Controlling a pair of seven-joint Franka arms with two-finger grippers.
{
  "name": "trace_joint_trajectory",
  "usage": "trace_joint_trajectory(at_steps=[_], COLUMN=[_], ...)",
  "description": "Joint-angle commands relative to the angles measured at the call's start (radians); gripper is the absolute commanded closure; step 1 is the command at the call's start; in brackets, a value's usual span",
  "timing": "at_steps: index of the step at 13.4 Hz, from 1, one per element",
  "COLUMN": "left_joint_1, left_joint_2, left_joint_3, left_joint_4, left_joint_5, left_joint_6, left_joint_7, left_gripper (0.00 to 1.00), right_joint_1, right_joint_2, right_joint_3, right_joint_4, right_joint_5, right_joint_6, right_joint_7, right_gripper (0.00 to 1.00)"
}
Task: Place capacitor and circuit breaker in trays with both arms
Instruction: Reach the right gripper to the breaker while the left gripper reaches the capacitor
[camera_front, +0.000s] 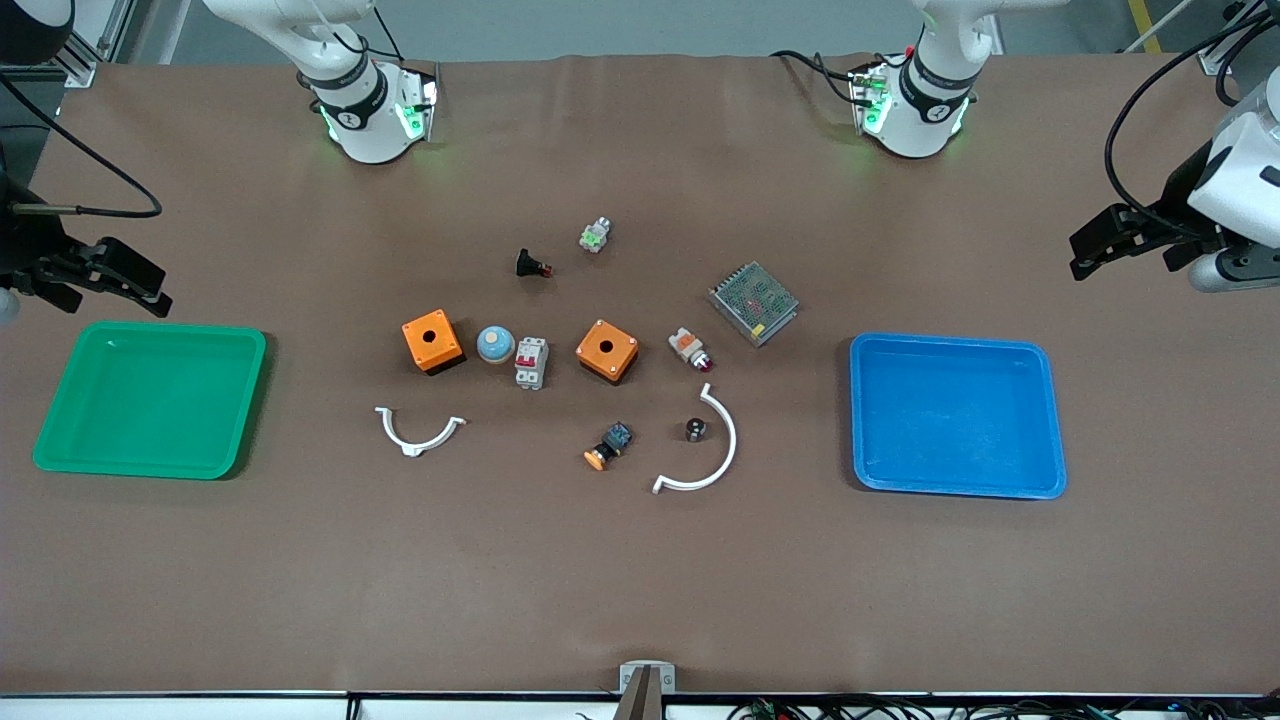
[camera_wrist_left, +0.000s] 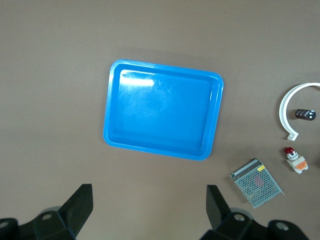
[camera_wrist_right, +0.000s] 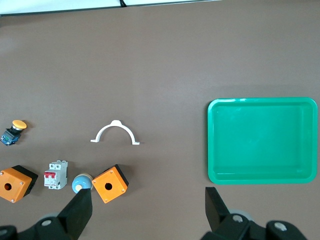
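Capacitor (camera_front: 696, 429), tiny and black, lies lower centre of the front view inside the larger white arc (camera_front: 706, 446); circuit breaker (camera_front: 531, 362) sits mid-frame between the blue dome button (camera_front: 495, 344) and an orange box (camera_front: 607, 351). Both arms wait high at the frame edges, left gripper (camera_wrist_left: 150, 205) above the blue tray (camera_front: 1040, 360), right gripper (camera_wrist_right: 145, 207) near the green tray (camera_front: 250, 345), fingers spread wide. Crowding looks the likely hazard: descending fingers could knock the arc or dome, and the small cylinder may roll.
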Motion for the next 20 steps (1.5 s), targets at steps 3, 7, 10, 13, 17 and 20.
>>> trace_joint_trajectory(at_steps=[3, 7, 10, 13, 17, 20], left_joint_1=[0.004, -0.019, -0.120, -0.223, -0.335, -0.419], left_joint_2=[0.002, 0.060, 0.167, 0.304, 0.465, 0.606], left_joint_3=[-0.007, -0.016, -0.033, -0.033, -0.033, -0.017], left_joint_4=[0.013, 0.015, 0.038, 0.065, 0.102, 0.199], left_joint_5=[0.001, -0.011, -0.001, -0.001, -0.001, 0.001], left_joint_6=[-0.012, -0.006, 0.053, 0.167, 0.346, 0.415], left_joint_7=[0.011, -0.003, -0.011, -0.148, -0.382, -0.570], left_gripper=[0.00, 0.00, 0.00, 0.00, 0.00, 0.01], right_joint_1=[0.004, 0.007, 0.025, 0.063, 0.203, 0.333], right_joint_2=[0.013, 0.017, 0.023, 0.046, 0.073, 0.115], right_joint_3=[0.002, 0.004, 0.005, 0.007, 0.007, 0.007], right_joint_4=[0.028, 0.026, 0.018, 0.014, -0.044, -0.126], right_joint_5=[-0.018, -0.017, -0.020, -0.020, -0.012, 0.024], right_joint_6=[-0.015, -0.017, -0.018, -0.022, -0.039, 0.032], right_joint_7=[0.000, 0.000, -0.005, -0.005, 0.015, 0.217], right_gripper=[0.00, 0.00, 0.00, 0.00, 0.00, 0.00])
